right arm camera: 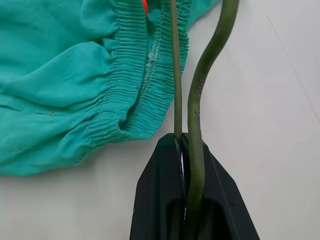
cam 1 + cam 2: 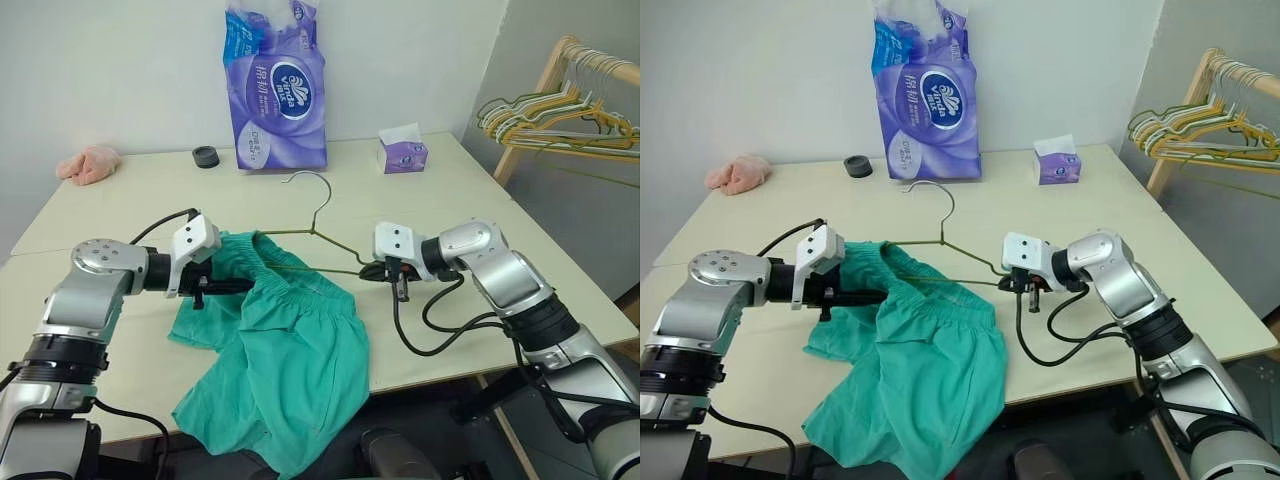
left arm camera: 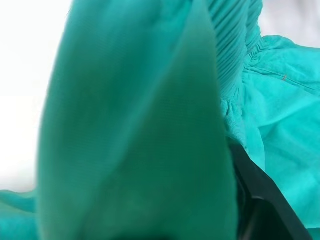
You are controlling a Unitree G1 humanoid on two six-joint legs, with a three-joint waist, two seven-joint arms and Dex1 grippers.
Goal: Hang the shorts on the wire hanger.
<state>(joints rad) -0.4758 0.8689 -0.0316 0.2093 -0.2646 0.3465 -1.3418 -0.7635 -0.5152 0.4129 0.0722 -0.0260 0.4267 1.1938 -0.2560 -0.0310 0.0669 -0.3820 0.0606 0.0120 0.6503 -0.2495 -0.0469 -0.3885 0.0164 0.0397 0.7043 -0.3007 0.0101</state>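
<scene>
Limp shorts [image 2: 285, 350] want waistband grips; left pincer [image 2: 238, 286] pinches waistband; right pincer [image 2: 372, 270] clamps the stiff wire hanger [image 2: 318, 228].

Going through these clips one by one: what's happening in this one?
A two-armed robot is putting teal shorts onto a wire hanger on a table. The right gripper is shut on the hanger's end, and the hanger's bars run into the waistband. The left gripper is at the waistband's other side. The shorts lie partly over the table's front edge.

bare table [image 2: 480, 200] beyond hanger; tissue pack [image 2: 277, 85] behind
</scene>
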